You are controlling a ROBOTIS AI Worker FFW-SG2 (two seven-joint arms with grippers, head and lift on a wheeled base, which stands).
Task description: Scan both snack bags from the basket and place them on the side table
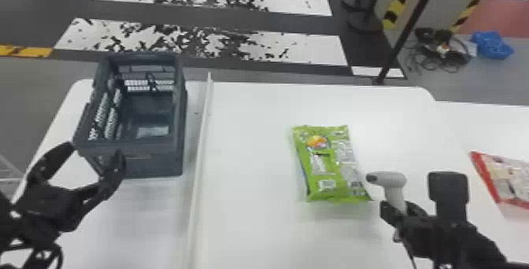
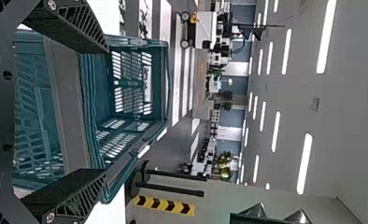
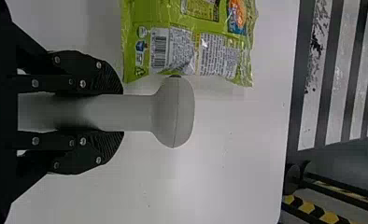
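Observation:
My left gripper [image 1: 92,166] stands open at the near side of the grey basket [image 1: 135,161], its fingers spread. In the left wrist view the open left gripper [image 2: 105,112] has the basket [image 2: 70,107] between and beyond its fingers. A green snack bag [image 1: 328,164] lies flat on the white table, right of the divider. The right gripper [image 1: 401,211] is shut on the handle of a white scanner [image 1: 389,179], close to the bag's right side. In the right wrist view, the right gripper [image 3: 112,113] clasps the scanner [image 3: 173,112], with the green bag [image 3: 173,46] beside it. A red-edged snack bag [image 1: 507,179] lies at the far right.
A white divider strip [image 1: 202,130] runs along the white table [image 1: 252,130] between the basket and the green bag. Beyond the table stand dark poles [image 1: 409,28] on the floor, near cables and a blue bag [image 1: 492,45].

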